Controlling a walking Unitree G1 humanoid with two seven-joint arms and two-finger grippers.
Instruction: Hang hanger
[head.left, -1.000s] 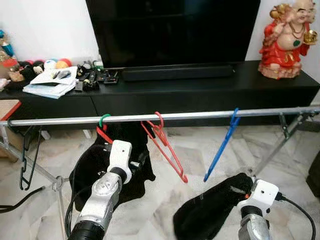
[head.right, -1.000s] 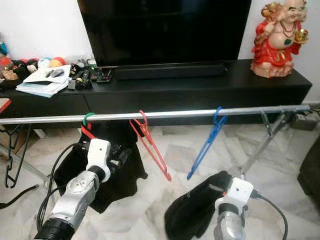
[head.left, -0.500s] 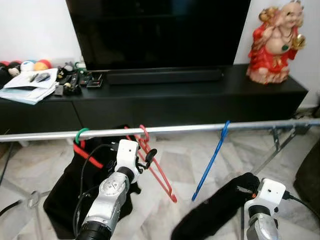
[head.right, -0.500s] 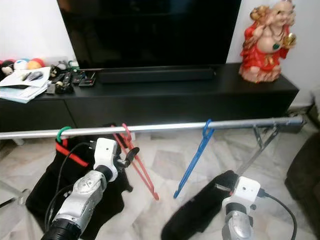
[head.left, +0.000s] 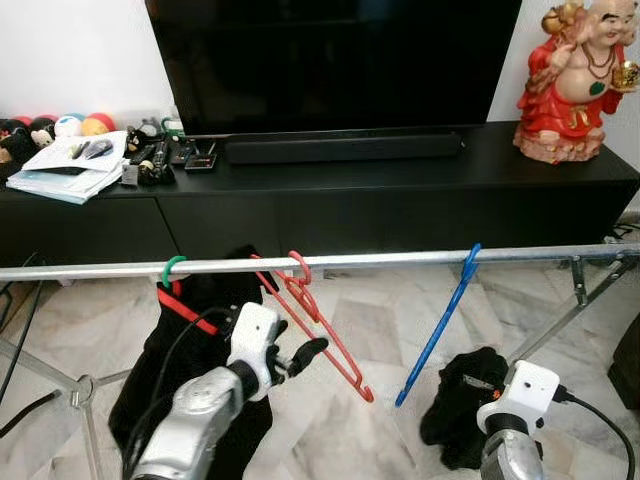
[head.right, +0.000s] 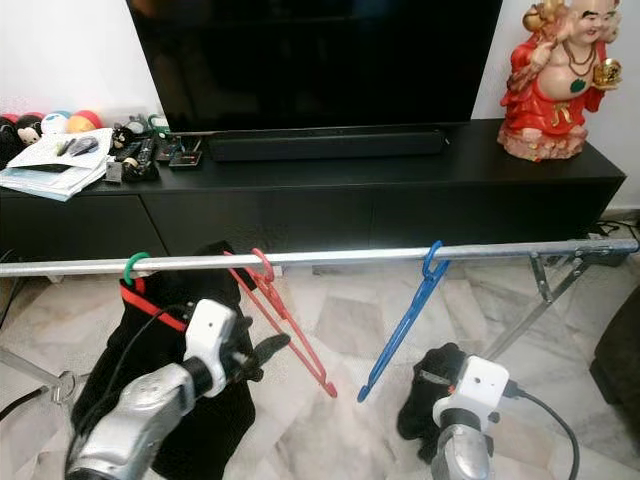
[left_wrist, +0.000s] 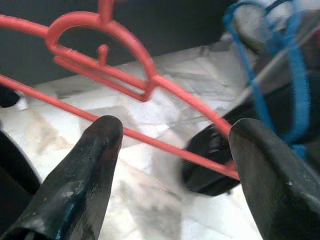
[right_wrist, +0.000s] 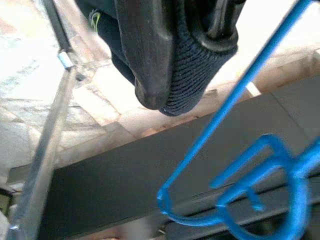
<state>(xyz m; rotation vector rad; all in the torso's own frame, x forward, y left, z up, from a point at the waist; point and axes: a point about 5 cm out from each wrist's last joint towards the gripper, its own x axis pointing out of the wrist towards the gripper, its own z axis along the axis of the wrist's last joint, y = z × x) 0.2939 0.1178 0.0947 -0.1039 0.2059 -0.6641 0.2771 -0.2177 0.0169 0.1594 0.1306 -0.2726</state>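
Observation:
A silver rail (head.left: 400, 260) runs across in front of me. A red hanger (head.left: 320, 325) hangs on it, tilted. My left gripper (left_wrist: 172, 145) is open, and the hanger's lower red bar (left_wrist: 150, 140) passes beyond its fingertips (head.left: 305, 350) without being clamped. Further right a blue hanger (head.left: 440, 325) hangs bare. At the left, a green-hooked hanger (head.left: 173, 268) carries a black garment (head.left: 190, 390). My right gripper (right_wrist: 165, 60), low at the right, is shut on a bunched black cloth (head.left: 462, 400) below the blue hanger (right_wrist: 235, 100).
Behind the rail stands a long black TV cabinet (head.left: 400, 190) with a TV (head.left: 330, 60), a red statue (head.left: 580, 80) and papers with small items (head.left: 70, 165). Rack legs (head.left: 570, 310) stand at the right, more rack legs (head.left: 60, 375) at the left, on a marble floor.
The camera has shifted. My left gripper has sunk lower and come close to the red hanger's lower bar. The black cloth in my right gripper hangs shorter and more bunched.

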